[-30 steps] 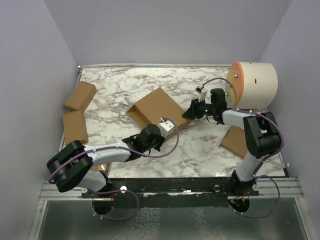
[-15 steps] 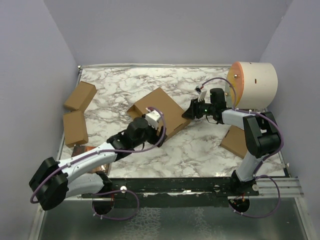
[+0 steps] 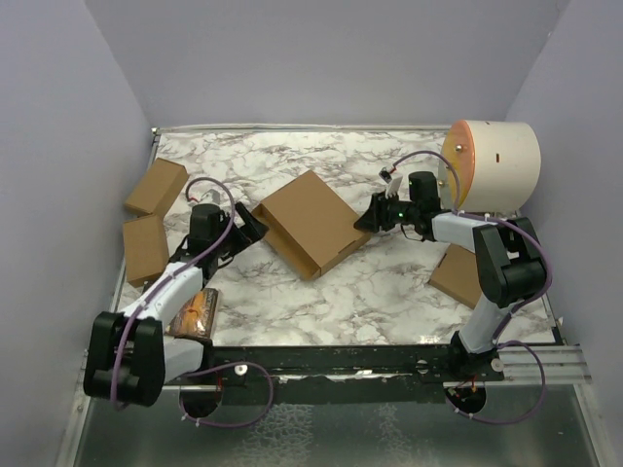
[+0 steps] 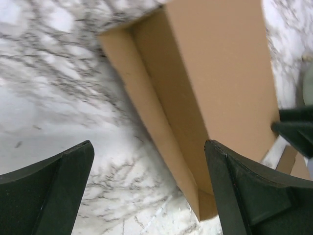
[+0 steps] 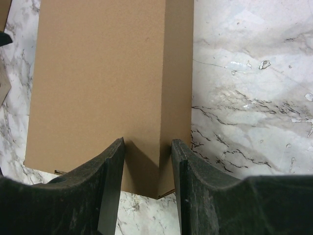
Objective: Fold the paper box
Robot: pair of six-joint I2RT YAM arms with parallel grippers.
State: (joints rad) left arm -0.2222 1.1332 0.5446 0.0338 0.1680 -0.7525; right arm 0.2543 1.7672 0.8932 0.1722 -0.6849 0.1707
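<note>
Paper box (image 3: 310, 222) lies flat near mid-table, broad panel up, turned diagonal to the table (image 3: 389, 287) edges, with one corner pointing at the near edge.

Right gripper (image 3: 367, 218) reaches in low from the right onto the box's right-hand corner. In the wrist view its fingers (image 5: 110, 186) straddle the folded edge, about half closed, cardboard touching both inner faces: a grip on the box.

Left gripper (image 3: 249, 225) sits just off the box's left corner, jaws spread wide, holding nothing. In its wrist view the gap shows only the box's long side wall and bare marble.

Room: open marble in front of the box and behind it up to the far wall.

Left edge: two small cardboard boxes (image 3: 154, 188) (image 3: 146, 247), well apart from the paper box, the nearer one beside the left forearm.

Right edge: a third small box (image 3: 454, 275), partly behind the right arm.

Far right corner: cream cylinder (image 3: 498, 165), orange end just behind the right wrist.

An orange-brown packet (image 3: 195, 313) lies under the left arm near the front edge.
</note>
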